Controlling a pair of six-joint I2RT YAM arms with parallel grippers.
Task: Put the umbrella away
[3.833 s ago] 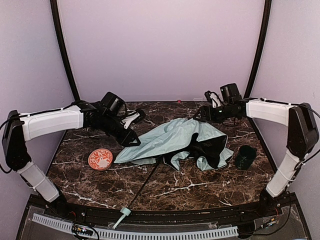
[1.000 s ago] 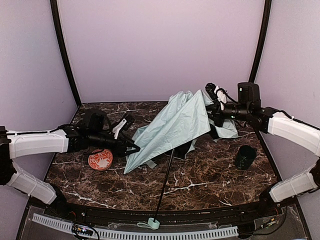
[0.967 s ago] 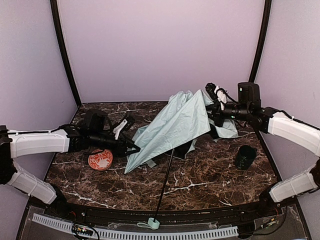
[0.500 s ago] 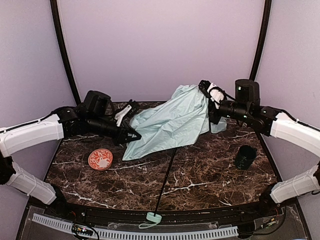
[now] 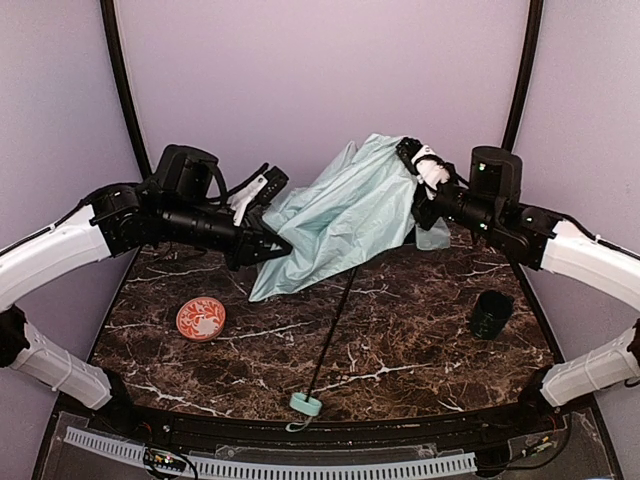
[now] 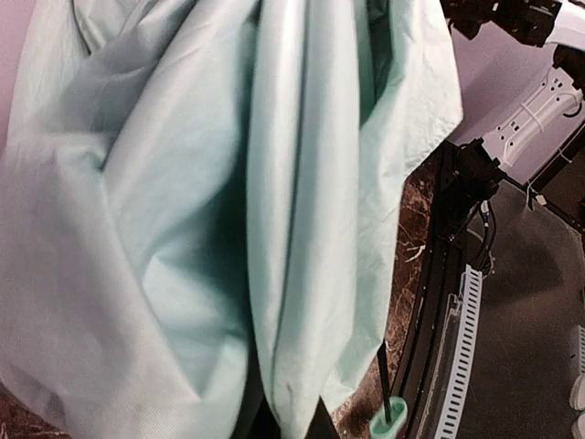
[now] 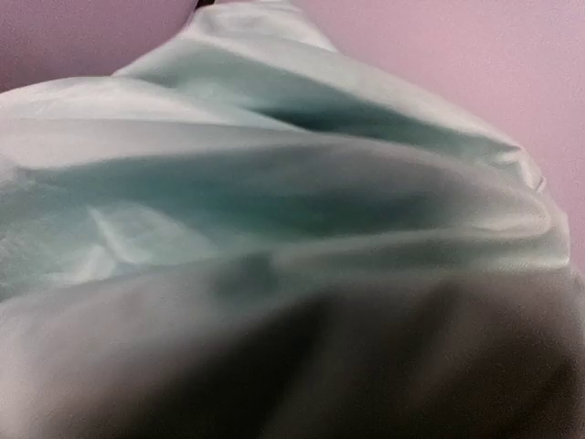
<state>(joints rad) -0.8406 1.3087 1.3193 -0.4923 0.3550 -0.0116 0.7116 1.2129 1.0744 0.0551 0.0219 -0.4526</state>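
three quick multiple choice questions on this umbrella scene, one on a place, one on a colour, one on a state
1. Where is the handle of the umbrella?
A) near the front edge of the table
B) at the back wall
C) on the floor

2. What colour is the dish?
A) blue
B) orange-red
C) yellow

3. How is the umbrella's fabric?
A) flat on the table
B) held up off the table
C) rolled tight

Answers:
1 A, the handle sits by the near edge.
2 B, it is orange-red with a pale pattern.
3 B, the left gripper and right gripper hold it aloft.
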